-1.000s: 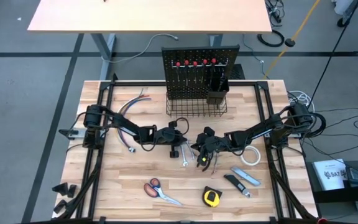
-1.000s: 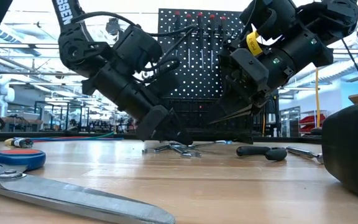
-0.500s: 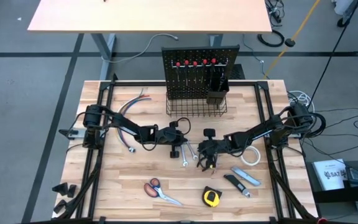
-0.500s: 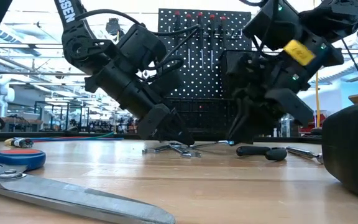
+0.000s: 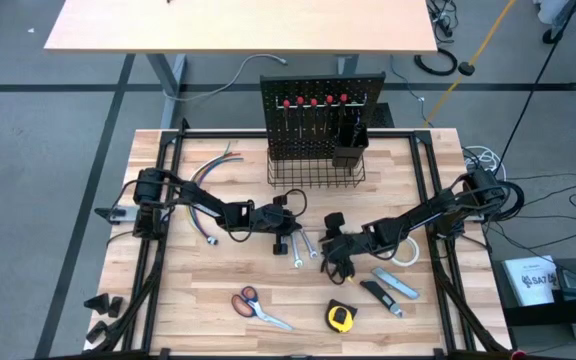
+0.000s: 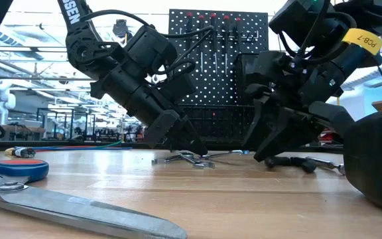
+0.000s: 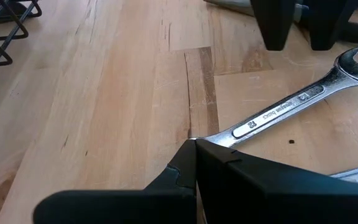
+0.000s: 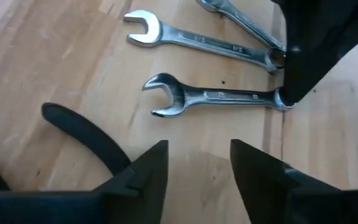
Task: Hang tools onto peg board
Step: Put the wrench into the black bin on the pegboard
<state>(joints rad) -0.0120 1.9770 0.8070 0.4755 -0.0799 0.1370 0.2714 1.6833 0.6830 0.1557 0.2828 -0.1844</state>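
The peg board (image 5: 318,115) stands upright at the table's far side, with red-handled screwdrivers on its hooks and a wire basket (image 5: 313,175) at its base. Three silver wrenches (image 5: 298,248) lie flat at mid-table. My left gripper (image 5: 290,232) is shut, and its tip is down at one wrench's end. My right gripper (image 8: 197,168) stands open just right of the wrenches, fingers pointing down at the table, nothing between them. A black curved tool handle (image 8: 86,134) lies beside one of its fingers. My left gripper sets its shut fingertips (image 8: 291,87) on the end of the nearest wrench (image 8: 272,98), opposite the open jaw, slanting down from the table's left. The shank (image 7: 247,124) runs out from under the tip. The wrench lies flat on the table. My right gripper: whether a finger touches the black handle I cannot tell.
Orange-handled scissors (image 5: 258,308), a yellow tape measure (image 5: 340,317), a utility knife (image 5: 396,283) and a black-handled tool (image 5: 378,295) lie toward the near edge. A white tape roll (image 5: 403,252) sits under the right arm. Coloured wires (image 5: 213,170) lie far left.
My right gripper has gone down and a little toward the table's near edge. It has tipped its fingers down to the tabletop and has opened.
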